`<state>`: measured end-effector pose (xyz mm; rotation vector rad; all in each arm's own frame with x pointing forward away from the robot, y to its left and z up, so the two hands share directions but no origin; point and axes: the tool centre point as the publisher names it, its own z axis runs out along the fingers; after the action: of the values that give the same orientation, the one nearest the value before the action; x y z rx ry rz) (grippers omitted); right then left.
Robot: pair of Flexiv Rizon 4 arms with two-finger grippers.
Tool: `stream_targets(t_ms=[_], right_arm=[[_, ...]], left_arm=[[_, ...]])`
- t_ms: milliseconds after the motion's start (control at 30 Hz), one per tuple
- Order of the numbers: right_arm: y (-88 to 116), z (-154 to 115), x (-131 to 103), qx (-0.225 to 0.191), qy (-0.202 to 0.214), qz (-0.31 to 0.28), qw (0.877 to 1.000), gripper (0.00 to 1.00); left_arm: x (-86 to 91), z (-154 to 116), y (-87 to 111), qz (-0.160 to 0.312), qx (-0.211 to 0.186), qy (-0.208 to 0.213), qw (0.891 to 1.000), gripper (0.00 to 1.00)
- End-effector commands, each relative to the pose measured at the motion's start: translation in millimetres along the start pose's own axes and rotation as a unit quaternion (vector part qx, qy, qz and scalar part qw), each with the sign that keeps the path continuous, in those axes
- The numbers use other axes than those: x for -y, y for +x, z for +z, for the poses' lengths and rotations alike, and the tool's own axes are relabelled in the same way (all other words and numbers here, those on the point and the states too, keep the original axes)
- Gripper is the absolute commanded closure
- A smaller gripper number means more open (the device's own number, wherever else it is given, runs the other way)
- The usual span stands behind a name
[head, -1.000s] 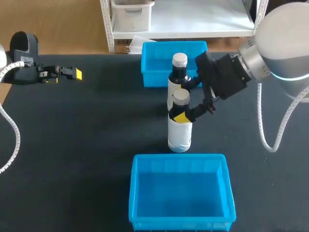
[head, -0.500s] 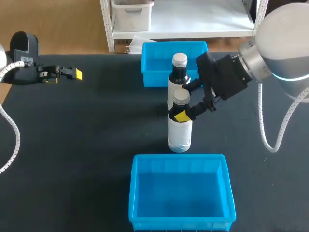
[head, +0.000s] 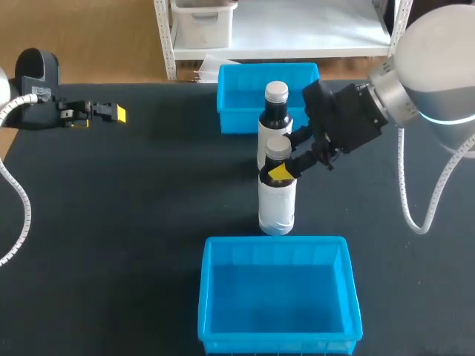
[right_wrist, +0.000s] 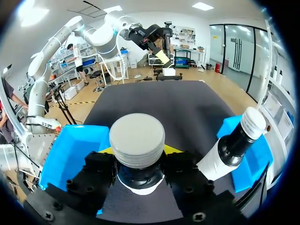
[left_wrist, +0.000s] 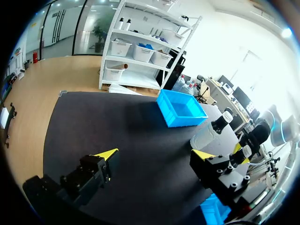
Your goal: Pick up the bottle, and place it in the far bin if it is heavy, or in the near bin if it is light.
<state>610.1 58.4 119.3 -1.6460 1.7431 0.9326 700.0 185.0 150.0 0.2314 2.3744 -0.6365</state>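
Partly hidden — bottle (head: 277, 208) in right gripper (head: 281, 159)

The jaws hold a bottle (right_wrist: 137, 138) by its neck, one from each side. It has a round grey cap. Another bottle (right_wrist: 234, 143) with a dark neck stands just beside it. A blue bin (right_wrist: 70, 150) sits on one side and another blue bin (right_wrist: 259, 161) on the other. The black bench (right_wrist: 154, 98) lies ahead.
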Motion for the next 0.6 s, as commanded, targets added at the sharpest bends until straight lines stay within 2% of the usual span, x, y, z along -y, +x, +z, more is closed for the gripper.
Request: stream_targets(t_ms=[33,333,600], right_arm=[[0.3,-2.1,-3.1,0.001,0.004,-0.001,1.000,1.00],[-22.1,-25.0,-14.9,0.011,0.024,-0.026,0.999,1.00],[-47.4,-47.3,-37.5,0.021,0.037,-0.055,0.998,1.00]], left_arm=[[0.0,0.0,0.0,0.000,0.000,0.000,1.000,0.00],[0.0,0.0,0.0,0.000,0.000,0.000,1.000,0.00],[0.0,0.0,0.0,0.000,0.000,0.000,1.000,0.00]])
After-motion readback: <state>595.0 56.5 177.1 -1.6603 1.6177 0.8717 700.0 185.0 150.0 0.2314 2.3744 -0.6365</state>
